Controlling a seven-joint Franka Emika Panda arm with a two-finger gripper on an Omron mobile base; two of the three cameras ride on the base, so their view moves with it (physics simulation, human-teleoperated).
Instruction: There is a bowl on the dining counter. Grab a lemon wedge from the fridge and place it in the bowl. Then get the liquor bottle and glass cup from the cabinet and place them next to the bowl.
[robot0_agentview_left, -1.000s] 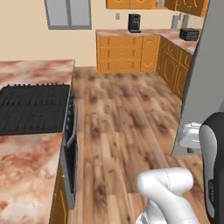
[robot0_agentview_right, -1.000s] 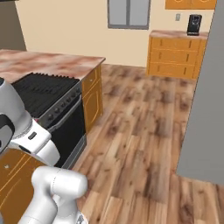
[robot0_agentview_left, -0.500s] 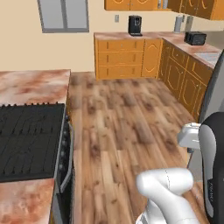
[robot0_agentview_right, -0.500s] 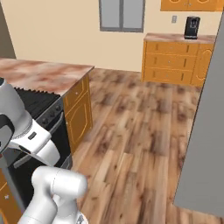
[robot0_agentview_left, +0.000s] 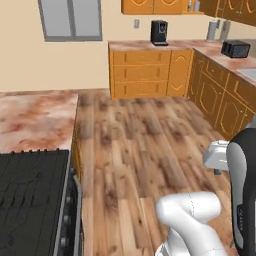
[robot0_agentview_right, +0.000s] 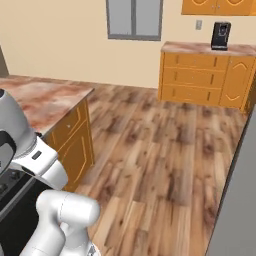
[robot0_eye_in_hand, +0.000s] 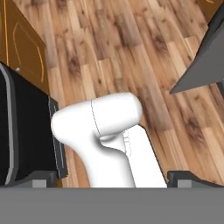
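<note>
In the hand view my gripper (robot0_eye_in_hand: 113, 177) points down at the wooden floor. Its two dark fingertips (robot0_eye_in_hand: 35, 178) stand wide apart, open, with nothing between them. The grey fridge (robot0_agentview_right: 236, 195) rises as a flat slab at the right edge of the right base view. It also shows as a dark grey wedge (robot0_eye_in_hand: 205, 52) at the upper right of the hand view. Orange wall cabinets (robot0_agentview_left: 150, 6) hang above the far counter. The bowl and lemon wedge are out of view.
A marbled counter (robot0_agentview_left: 35, 120) with an orange base and a black cooktop (robot0_agentview_left: 30, 200) lies close on the left. Orange base cabinets (robot0_agentview_left: 150, 72) with a coffee machine (robot0_agentview_left: 159, 33) line the far wall. A toaster oven (robot0_agentview_left: 236, 48) sits far right. Open wooden floor (robot0_agentview_left: 145, 145) stretches ahead.
The whole picture has shifted, so the base has moved: the far cabinets sit lower and nearer and the cooktop has slid down-left. The gripper stays open.
</note>
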